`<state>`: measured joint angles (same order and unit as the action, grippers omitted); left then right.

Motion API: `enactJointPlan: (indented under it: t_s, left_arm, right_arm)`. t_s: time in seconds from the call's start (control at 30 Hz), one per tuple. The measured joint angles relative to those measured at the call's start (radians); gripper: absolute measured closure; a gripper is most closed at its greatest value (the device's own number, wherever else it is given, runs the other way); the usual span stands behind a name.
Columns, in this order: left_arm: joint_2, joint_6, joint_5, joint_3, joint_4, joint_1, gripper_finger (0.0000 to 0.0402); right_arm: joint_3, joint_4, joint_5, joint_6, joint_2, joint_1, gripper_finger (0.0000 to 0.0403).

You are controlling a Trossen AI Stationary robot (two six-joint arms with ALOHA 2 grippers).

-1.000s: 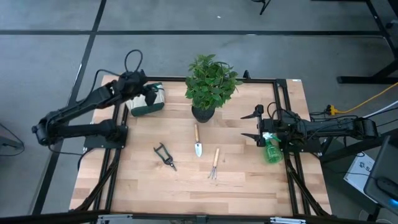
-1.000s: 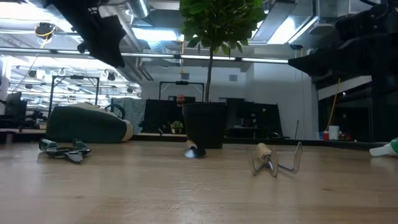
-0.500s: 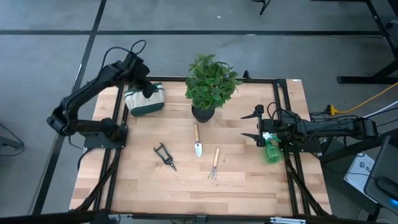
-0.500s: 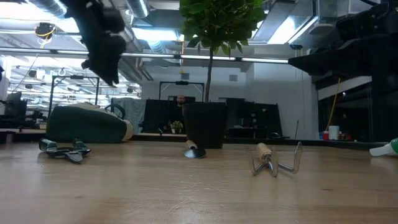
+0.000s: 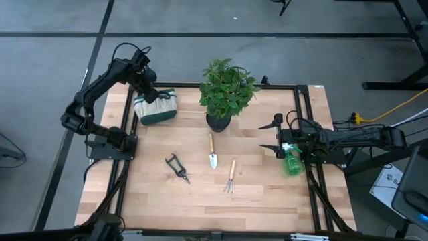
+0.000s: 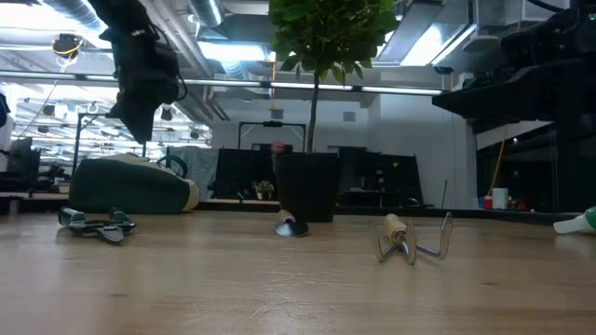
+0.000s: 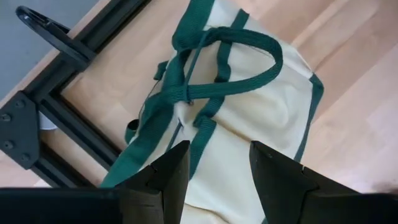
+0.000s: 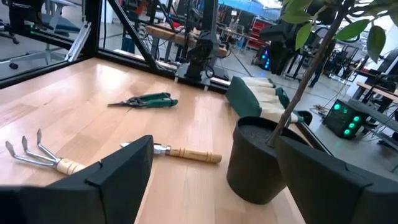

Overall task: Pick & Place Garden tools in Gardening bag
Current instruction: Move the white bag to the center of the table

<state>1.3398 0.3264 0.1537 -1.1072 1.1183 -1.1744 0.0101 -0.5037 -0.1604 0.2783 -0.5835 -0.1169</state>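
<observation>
Bag: gardening bag [image 5: 156, 109] lies on its side at the far left corner of the counter [image 5: 200, 201]
Left claw [image 7: 214, 165]: open, empty, above the bag
Right claw [image 8: 211, 168]: open, empty, near spray bottle [image 5: 293, 163]
Tools: shears [image 5: 176, 166], trowel [image 5: 212, 151], hand fork [image 5: 231, 176] on the counter before the potted plant [image 5: 226, 90]

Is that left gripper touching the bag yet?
Apart. In the low view the left gripper hangs clearly above the bag, with open background between them; its fingers are spread.
</observation>
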Motion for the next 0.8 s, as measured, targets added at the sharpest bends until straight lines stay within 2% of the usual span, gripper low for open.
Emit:
enactJointPlan:
  t_s: [0.2,0.47,0.8]
  left_arm:
    - [0.006,-0.095,-0.026,0.000,-0.056,0.003,0.0239]
    - [0.086,-0.158,-0.143,0.000,-0.069,0.050,0.0240]
    - [0.162,-0.125,-0.073,0.000,0.001,0.024,0.0247]
  right_arm:
    - [0.000,0.000,0.000,0.019,0.000,0.000,0.0062]
    - [0.000,-0.001,0.001,0.022,0.000,0.000,0.0062]
    - [0.000,-0.001,0.001,0.022,0.000,0.000,0.0062]
